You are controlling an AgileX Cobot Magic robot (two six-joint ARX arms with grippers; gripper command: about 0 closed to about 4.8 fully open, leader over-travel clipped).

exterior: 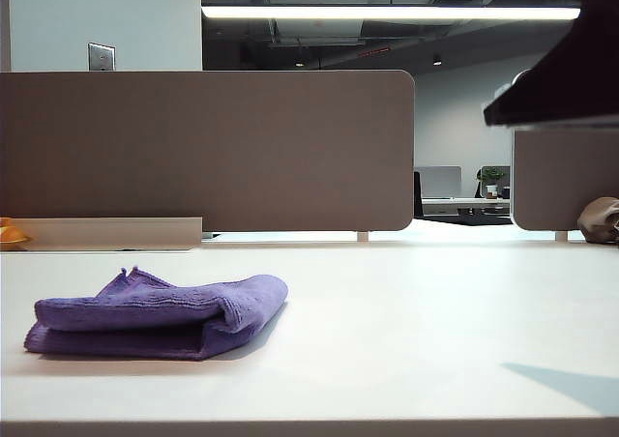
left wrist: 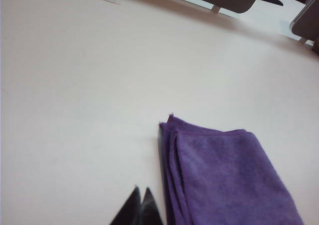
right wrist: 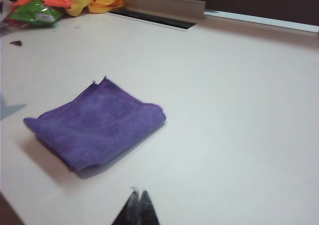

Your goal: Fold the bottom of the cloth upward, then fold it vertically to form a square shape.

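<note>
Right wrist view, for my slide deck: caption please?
Folded purple cloth lies on the white table; shut right pincer hovers clear.

The exterior camera sits low at my worktop's [exterior: 406,321] near edge, facing the grey partition [exterior: 208,147] across it. My left wrist camera looks slantwise across the table, close over the cloth [left wrist: 227,177]; my right wrist camera views it from farther back. All three share that cloth.

Fuzzy purple microfibre cloth [exterior: 160,313], smooth matt white table [exterior: 406,331]
</note>
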